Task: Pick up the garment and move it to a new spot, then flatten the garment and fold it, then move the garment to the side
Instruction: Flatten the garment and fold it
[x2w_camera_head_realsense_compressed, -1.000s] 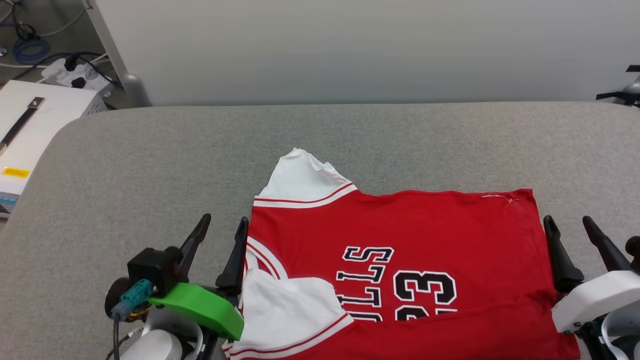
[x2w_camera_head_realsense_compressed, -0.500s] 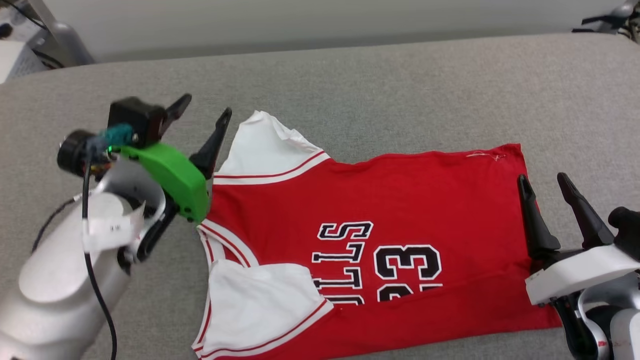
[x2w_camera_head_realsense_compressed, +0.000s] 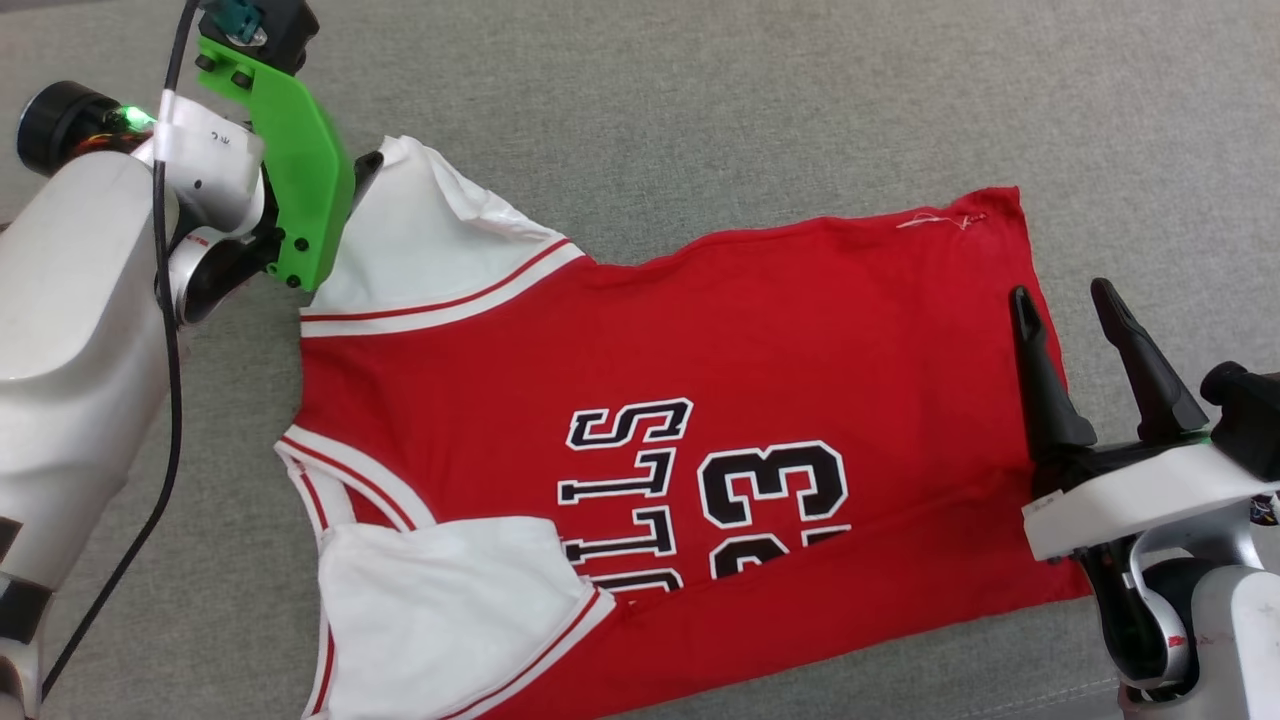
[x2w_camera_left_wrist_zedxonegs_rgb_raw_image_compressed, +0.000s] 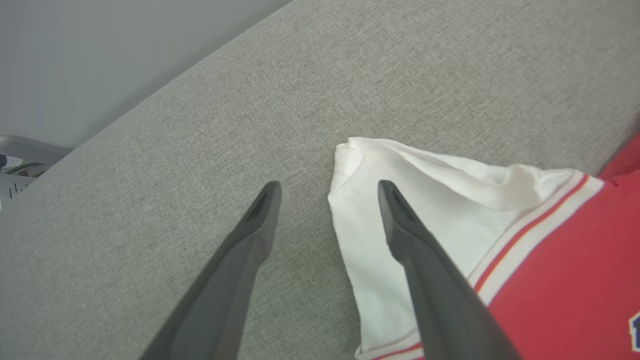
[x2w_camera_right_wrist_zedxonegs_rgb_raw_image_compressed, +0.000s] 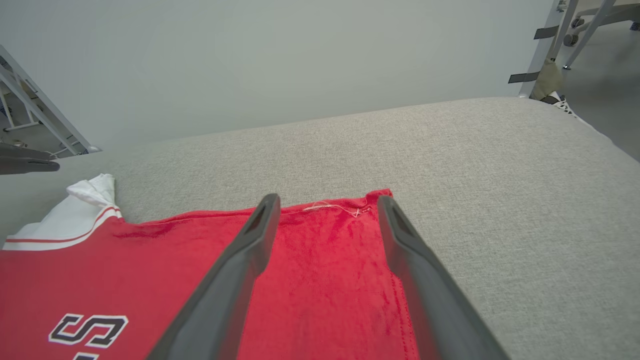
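Straddling a sleeve edge of the garment (x2w_camera_left_wrist_zedxonegs_rgb_raw_image_compressed: 430, 235), the left hand (x2w_camera_left_wrist_zedxonegs_rgb_raw_image_compressed: 328, 185) gapes.

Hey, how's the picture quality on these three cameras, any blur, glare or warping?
Head view: soft even light, no glare, the garment print sharp. Left wrist view: jaws of the left gripper look soft near the lens, the white sleeve crisp. Right wrist view: the grey surface bows at its far edge, wide-angle.

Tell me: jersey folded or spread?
Partly folded: the garment has its near edge and sleeve turned over the print; the rest lies flat.
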